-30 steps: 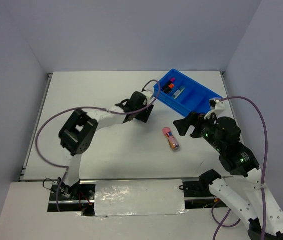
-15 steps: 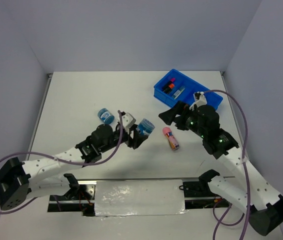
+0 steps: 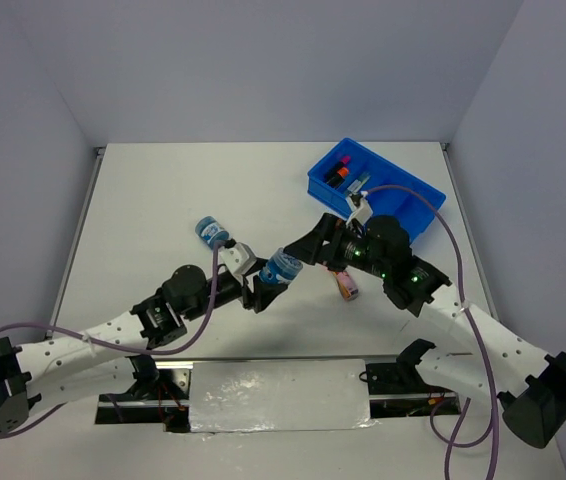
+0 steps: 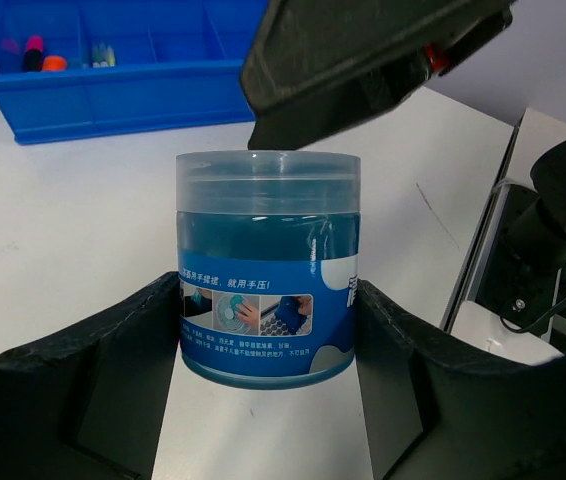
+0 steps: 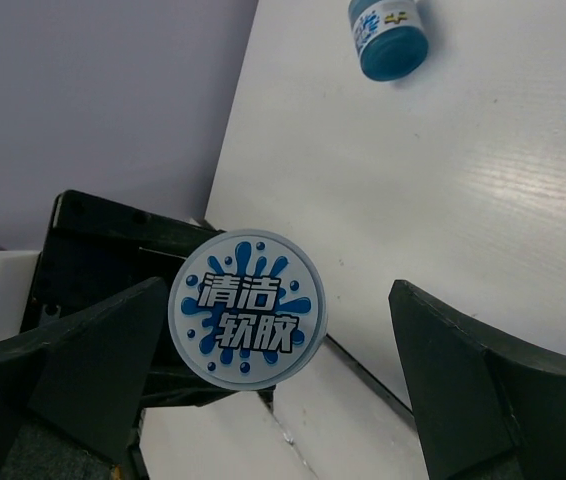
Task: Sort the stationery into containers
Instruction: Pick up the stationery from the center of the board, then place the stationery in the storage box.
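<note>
My left gripper [image 4: 268, 335] clamps a blue tub [image 4: 268, 240]; my right gripper [image 5: 273, 395] gapes apart; the tray [image 3: 325, 192], at the table's [image 3: 163, 190] far-right corner, holds highlighters [image 4: 31, 52] and, one compartment over, pens [image 4: 103, 55].

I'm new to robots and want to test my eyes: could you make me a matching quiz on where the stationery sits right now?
Things:
1. middle blue tub
2. left blue tub
3. pink-gold cylinder
4. highlighters

Places:
A. inside the blue tray
B. resting on the table, out in the open
C. gripped by the left gripper
D. on the table, partly hidden by the right arm

Pairs: 1-C, 2-B, 3-D, 4-A.
</note>
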Action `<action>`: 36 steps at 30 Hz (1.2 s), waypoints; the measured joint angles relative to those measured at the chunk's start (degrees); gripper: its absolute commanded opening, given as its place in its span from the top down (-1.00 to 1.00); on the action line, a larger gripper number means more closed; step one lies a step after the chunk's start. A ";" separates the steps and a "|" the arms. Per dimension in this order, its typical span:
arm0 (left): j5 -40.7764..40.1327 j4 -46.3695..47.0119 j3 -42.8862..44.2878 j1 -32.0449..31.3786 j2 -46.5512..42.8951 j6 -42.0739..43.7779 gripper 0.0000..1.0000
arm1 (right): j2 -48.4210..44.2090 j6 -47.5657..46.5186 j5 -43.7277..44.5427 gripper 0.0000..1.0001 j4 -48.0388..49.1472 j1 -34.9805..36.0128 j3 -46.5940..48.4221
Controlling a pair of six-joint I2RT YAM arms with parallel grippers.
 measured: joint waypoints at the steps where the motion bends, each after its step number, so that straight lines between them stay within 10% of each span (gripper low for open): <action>1: 0.00 -0.07 0.00 -0.02 -0.33 0.04 1.00 | 0.26 0.11 -0.04 -0.99 0.07 0.85 0.00; 8: -0.04 -0.63 0.00 -0.13 -1.40 1.18 1.00 | 3.89 0.72 -3.93 -0.85 3.61 4.28 0.02; 13: -0.13 -1.73 0.02 -0.13 -2.12 1.64 1.00 | 4.44 -0.20 -4.39 -0.13 3.87 5.75 0.02; 17: -0.26 -1.92 0.02 -0.11 -2.23 1.79 0.85 | 4.42 -0.79 -3.76 0.96 3.98 5.88 0.02; 19: -0.28 -2.03 0.07 -0.11 -2.10 1.81 0.46 | 4.44 -1.20 -3.45 1.00 3.96 5.88 0.02; 21: -0.59 -2.49 0.39 -0.13 -1.68 1.81 -0.71 | 4.57 -1.77 -3.17 1.00 3.98 5.86 0.02; 22: -1.42 -3.06 0.87 -0.13 -1.29 1.55 -0.99 | 4.76 -2.34 -2.86 1.00 4.04 5.86 0.07; 36: -44.50 -48.54 39.85 0.96 13.40 -20.63 -0.99 | 14.21 -16.70 27.06 1.00 -2.43 -9.84 12.41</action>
